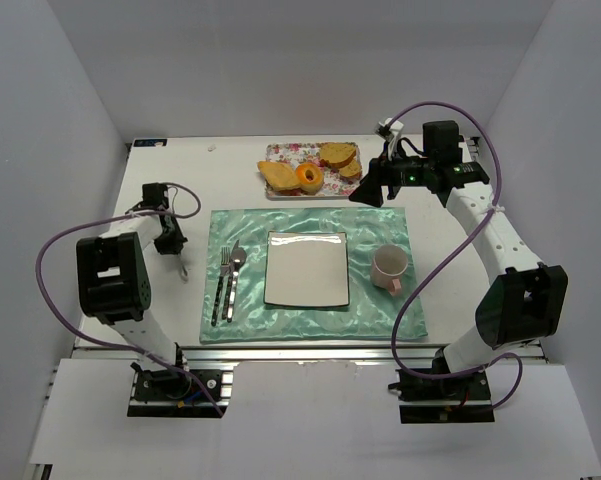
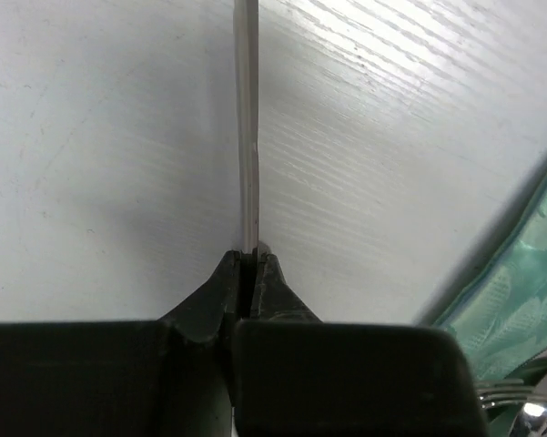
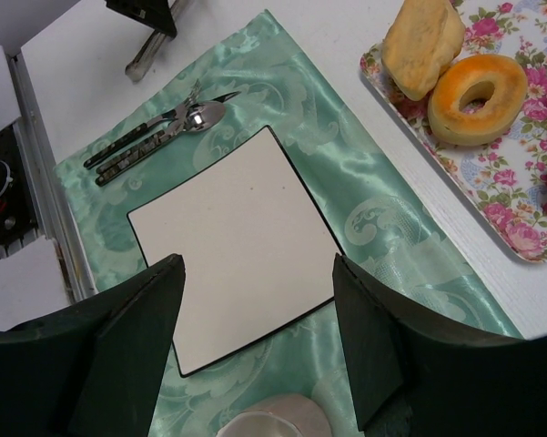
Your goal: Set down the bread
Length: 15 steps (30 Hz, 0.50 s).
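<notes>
Several pieces of bread lie on a floral tray (image 1: 280, 150) at the back: a long roll (image 1: 276, 176), a bagel (image 1: 308, 178) and toast slices (image 1: 338, 155). The right wrist view shows the roll (image 3: 423, 41) and the bagel (image 3: 478, 96) at its upper right. My right gripper (image 1: 373, 190) is open and empty. It hovers just right of the tray, above the placemat's far right corner. Between its fingers (image 3: 258, 264) the square white plate (image 3: 237, 241) lies bare. My left gripper (image 1: 170, 243) is shut on a thin metal utensil (image 2: 247, 137) over the bare table left of the placemat.
The white plate (image 1: 306, 268) sits in the middle of a green placemat (image 1: 380, 225). A fork and spoon (image 1: 228, 280) lie on its left. A pink mug (image 1: 390, 267) stands on its right. White walls enclose the table on three sides.
</notes>
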Each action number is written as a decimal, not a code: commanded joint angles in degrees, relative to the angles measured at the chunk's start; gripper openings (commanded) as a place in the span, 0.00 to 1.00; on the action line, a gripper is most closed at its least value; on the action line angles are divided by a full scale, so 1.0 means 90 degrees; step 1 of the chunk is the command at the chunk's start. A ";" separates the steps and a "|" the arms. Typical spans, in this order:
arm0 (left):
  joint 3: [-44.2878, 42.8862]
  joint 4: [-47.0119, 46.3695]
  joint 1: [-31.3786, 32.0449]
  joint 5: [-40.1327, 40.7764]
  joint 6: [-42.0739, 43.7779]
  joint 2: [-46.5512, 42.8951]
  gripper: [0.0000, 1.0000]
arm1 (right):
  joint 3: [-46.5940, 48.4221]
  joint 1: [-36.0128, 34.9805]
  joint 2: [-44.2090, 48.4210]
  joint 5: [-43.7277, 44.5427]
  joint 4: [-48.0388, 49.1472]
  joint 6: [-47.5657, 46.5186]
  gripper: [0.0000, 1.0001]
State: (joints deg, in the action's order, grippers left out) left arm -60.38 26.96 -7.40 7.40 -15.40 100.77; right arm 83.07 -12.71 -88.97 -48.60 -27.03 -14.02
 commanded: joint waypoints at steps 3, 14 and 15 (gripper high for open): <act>-0.0009 0.0110 -0.0028 -0.0800 0.0148 -0.1000 0.01 | 0.0067 0.0055 0.0120 -0.0069 -0.0034 -0.0092 0.72; -0.0810 0.0666 0.0411 -0.3369 -0.0437 -0.2525 0.36 | -0.0060 0.0065 0.0120 -0.0118 0.0151 0.0054 0.72; -0.0840 0.0657 0.0441 -0.3535 -0.0525 -0.2525 0.40 | -0.0060 0.0065 0.0120 -0.0137 0.0151 0.0064 0.72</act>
State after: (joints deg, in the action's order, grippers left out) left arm -66.54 31.27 -4.99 -15.20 -17.58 79.18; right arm 82.89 -12.38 -88.97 -48.60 -26.89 -13.91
